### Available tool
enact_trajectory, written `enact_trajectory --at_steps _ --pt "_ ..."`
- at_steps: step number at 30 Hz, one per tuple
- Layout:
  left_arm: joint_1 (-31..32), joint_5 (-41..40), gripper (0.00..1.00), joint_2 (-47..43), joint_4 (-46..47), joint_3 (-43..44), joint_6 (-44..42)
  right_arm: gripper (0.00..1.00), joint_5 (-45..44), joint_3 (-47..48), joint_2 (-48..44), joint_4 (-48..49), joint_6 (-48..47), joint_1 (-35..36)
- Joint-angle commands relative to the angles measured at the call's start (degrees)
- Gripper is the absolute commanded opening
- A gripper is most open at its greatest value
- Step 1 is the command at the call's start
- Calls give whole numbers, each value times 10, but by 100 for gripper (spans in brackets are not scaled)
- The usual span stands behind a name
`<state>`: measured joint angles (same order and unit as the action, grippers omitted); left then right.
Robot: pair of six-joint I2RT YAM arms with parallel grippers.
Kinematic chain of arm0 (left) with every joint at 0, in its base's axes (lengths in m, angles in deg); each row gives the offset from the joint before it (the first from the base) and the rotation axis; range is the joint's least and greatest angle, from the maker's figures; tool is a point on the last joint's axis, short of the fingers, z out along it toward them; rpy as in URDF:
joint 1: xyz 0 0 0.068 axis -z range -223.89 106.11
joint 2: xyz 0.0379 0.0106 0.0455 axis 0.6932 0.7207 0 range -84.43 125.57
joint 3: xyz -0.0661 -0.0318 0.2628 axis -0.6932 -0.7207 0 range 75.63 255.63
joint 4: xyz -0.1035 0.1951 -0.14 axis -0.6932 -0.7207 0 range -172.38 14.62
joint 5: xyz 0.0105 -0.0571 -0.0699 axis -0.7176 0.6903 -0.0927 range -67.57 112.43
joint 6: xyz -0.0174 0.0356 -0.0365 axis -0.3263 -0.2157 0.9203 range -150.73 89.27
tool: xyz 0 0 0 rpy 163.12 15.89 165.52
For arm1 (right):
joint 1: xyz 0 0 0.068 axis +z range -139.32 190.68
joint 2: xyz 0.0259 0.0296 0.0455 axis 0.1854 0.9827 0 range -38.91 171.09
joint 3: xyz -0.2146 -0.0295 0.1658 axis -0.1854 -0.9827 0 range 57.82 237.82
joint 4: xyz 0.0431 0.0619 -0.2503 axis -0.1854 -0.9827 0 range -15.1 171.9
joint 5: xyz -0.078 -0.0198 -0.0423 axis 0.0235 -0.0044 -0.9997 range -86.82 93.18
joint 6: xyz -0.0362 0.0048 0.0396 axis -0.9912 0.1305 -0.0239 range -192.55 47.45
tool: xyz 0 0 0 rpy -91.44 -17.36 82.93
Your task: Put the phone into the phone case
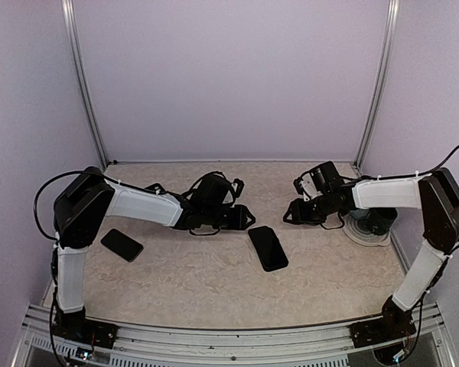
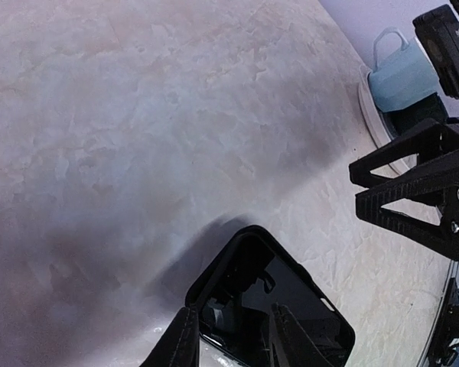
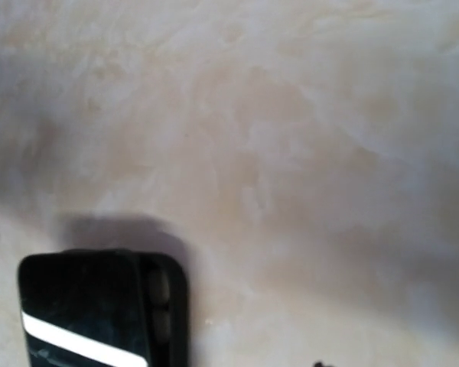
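The left gripper (image 2: 234,312) has its fingers partly apart by the far end of the phone case (image 1: 268,248), gripping nothing. The right gripper (image 2: 356,186) is about half open and empty. The case lies flat mid-table (image 1: 199,283), with bare surface on all sides. Its long axis runs roughly front to back, the far end leaning toward the left arm. What looks to be the phone (image 1: 122,245) lies diagonally by the left arm, well apart.

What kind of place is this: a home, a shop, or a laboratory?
Most likely a laboratory test cell: plain lilac walls with metal posts, one marble-patterned table, and two robot arms bolted at its near edge.
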<state>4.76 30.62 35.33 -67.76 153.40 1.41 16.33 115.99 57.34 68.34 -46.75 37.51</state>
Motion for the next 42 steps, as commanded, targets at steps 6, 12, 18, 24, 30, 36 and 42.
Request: enact_trajectory --at_steps 6,12,18,24,30,36,42 --pt "12 18 34 22 -44 18 8 47 99 34 85 28 -58 -9" --pt "5 11 35 40 -56 37 0 46 116 8 92 58 -49 -10" --pt "-7 36 34 78 -71 78 -13 46 139 -11 95 94 -24 -10" --pt "-1 50 34 89 -74 84 -24 42 166 -28 108 117 -8 -9" --pt "8 58 31 96 -74 86 -26 39 175 -69 79 156 18 -8" --pt "15 48 28 107 -100 110 -43 36 177 -88 68 169 32 2" --pt "28 51 28 123 -129 143 -61 36 180 -106 52 186 47 9"
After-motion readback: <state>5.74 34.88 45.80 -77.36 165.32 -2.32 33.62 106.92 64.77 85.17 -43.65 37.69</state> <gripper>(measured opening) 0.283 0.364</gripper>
